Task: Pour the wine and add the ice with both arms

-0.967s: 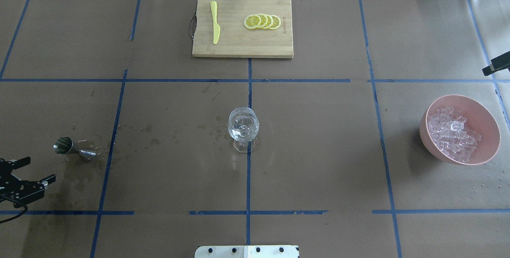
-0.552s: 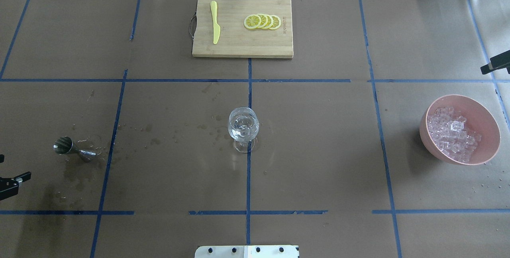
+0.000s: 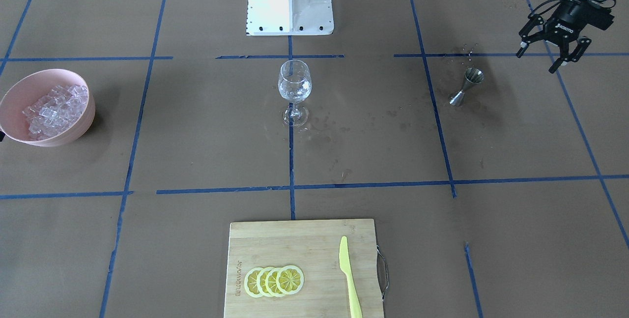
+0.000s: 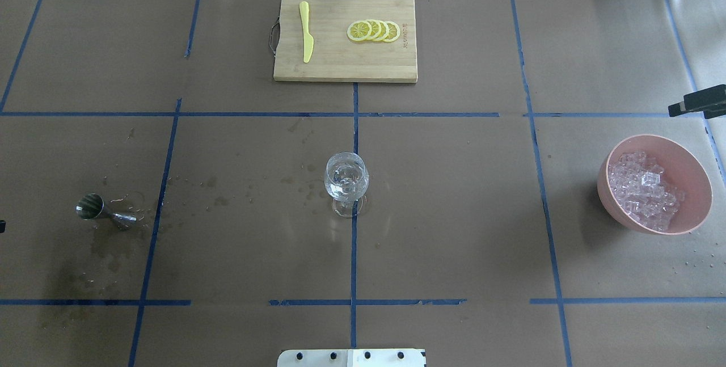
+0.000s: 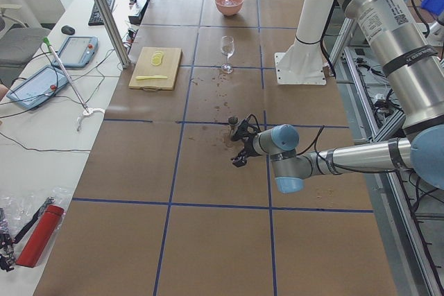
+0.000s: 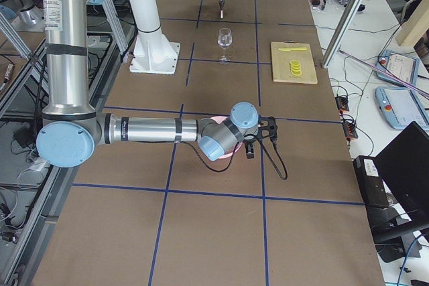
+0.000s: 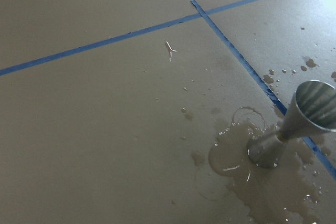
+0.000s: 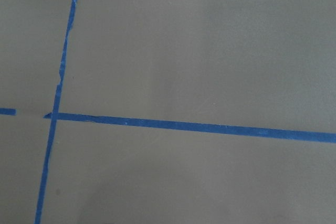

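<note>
A stemmed wine glass point(image 4: 346, 180) stands upright at the table's middle, also in the front view point(image 3: 294, 84); no wine is visible in it. A steel jigger point(image 4: 105, 212) stands upright in a small puddle, seen close in the left wrist view point(image 7: 294, 129). The ice point(image 4: 644, 188) lies heaped in a pink bowl point(image 4: 703, 185) at the right. My left gripper point(image 3: 536, 61) is open and empty, raised beside the jigger. Only a black part of my right gripper point(image 4: 696, 103) shows, beyond the bowl; the gripper is open.
A wooden cutting board point(image 4: 385, 66) at the far middle holds a yellow knife point(image 4: 306, 32) and lemon slices point(image 4: 374, 30). Wet spots point(image 4: 227, 191) dot the brown paper between jigger and glass. The white pedestal base point(image 4: 351, 357) sits at the near edge.
My left gripper has drawn back leftward, almost out of the overhead view. The black part of my right gripper has come a little further in from the right edge.
</note>
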